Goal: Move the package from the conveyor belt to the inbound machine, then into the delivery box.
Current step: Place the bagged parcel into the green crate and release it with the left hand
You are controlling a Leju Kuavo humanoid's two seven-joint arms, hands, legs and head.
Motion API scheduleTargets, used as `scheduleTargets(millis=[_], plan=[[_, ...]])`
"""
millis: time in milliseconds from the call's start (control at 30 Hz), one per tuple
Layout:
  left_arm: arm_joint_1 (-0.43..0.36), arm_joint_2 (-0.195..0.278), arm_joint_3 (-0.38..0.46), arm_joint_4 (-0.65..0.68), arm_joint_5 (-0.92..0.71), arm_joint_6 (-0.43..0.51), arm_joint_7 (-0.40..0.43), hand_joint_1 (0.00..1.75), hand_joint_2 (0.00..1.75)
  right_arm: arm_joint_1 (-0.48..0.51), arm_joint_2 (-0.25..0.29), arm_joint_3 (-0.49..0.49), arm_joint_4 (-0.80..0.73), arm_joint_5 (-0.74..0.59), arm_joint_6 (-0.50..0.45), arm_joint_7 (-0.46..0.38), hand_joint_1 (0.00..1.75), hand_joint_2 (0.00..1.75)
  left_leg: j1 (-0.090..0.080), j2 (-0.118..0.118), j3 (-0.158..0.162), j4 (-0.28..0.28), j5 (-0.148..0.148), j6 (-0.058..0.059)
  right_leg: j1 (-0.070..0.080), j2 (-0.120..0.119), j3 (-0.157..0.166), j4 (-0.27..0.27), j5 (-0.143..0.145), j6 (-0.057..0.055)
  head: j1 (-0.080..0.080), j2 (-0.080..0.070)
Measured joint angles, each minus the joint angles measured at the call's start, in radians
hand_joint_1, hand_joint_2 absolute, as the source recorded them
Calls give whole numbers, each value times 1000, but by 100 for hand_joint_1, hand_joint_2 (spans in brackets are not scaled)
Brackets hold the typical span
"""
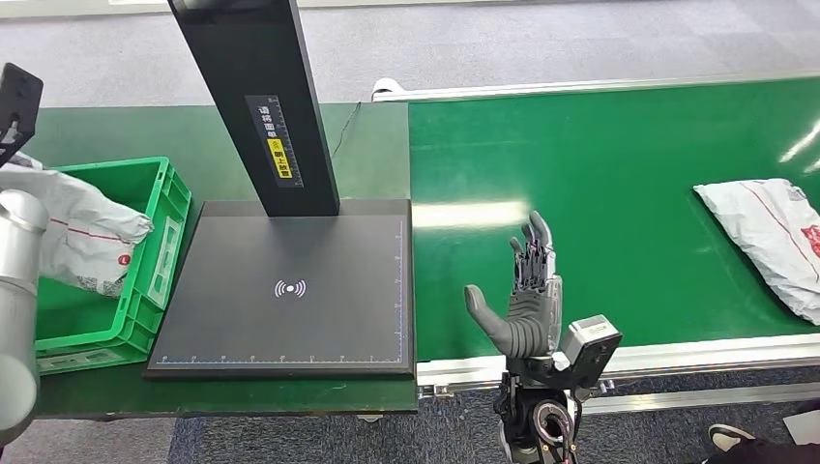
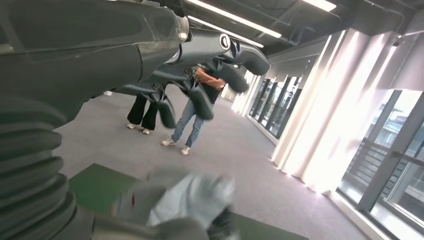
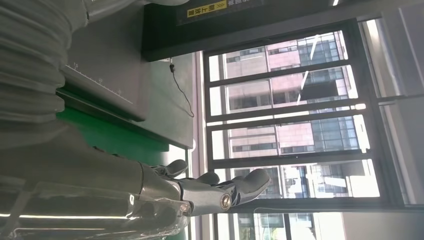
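A white package [image 1: 87, 237] with red print lies partly in the green delivery box [image 1: 166, 227] at the left, its top above the rim. In the left wrist view the same package [image 2: 185, 197] is blurred below my left hand [image 2: 200, 75], whose fingers are apart and hold nothing. My silver left arm [image 1: 19, 290] stands beside the box. My right hand [image 1: 530, 295] is raised over the near edge of the green conveyor belt [image 1: 600, 193], fingers spread and empty; its fingers [image 3: 215, 192] also appear in the right wrist view. A second white package [image 1: 774, 237] lies on the belt at the far right.
The black inbound machine plate [image 1: 290, 290] with its slanted post [image 1: 256, 97] sits between box and belt. Two people [image 2: 197, 110] stand on the grey floor behind the box. A shoe [image 1: 730, 437] is at the bottom right, beside the belt's frame.
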Motion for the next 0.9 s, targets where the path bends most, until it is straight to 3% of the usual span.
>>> scheduleTargets(millis=[400, 500, 700, 767, 833, 900], plan=[[-30, 0, 23, 0, -25, 25, -41, 0, 175, -3, -2, 9, 26, 1, 3, -11, 0, 175, 0, 0, 0, 0, 0, 0, 0, 0, 0, 0, 0, 0, 0, 0], [-37, 0, 44, -4, 9, 44, -84, 0, 175, -3, -4, 12, 31, 0, 3, -13, 0, 175, 0, 0, 0, 0, 0, 0, 0, 0, 0, 0, 0, 0, 0, 0], [-62, -2, 107, -22, 106, 75, -231, 0, 175, -6, -8, 16, 37, -2, 3, -15, 0, 175, 0, 0, 0, 0, 0, 0, 0, 0, 0, 0, 0, 0, 0, 0], [-63, -19, 133, -35, 216, 62, -357, 0, 175, -6, -9, 17, 39, -4, 1, -16, 0, 175, 0, 0, 1, 0, 0, 0, 0, 0, 0, 0, 0, 0, 0, 0], [-46, -59, 166, -62, 415, -21, -548, 0, 175, -6, -9, 18, 39, -7, -5, -16, 0, 175, -1, -2, 1, 0, 0, 0, 0, -2, 1, -1, 0, 0, 0, 0], [11, -121, 183, -112, 654, -173, -729, 0, 175, -6, -9, 18, 39, -5, -12, -14, 0, 87, -1, -5, 2, 0, 0, 0, -2, -4, 3, -1, -1, 1, 0, 0]])
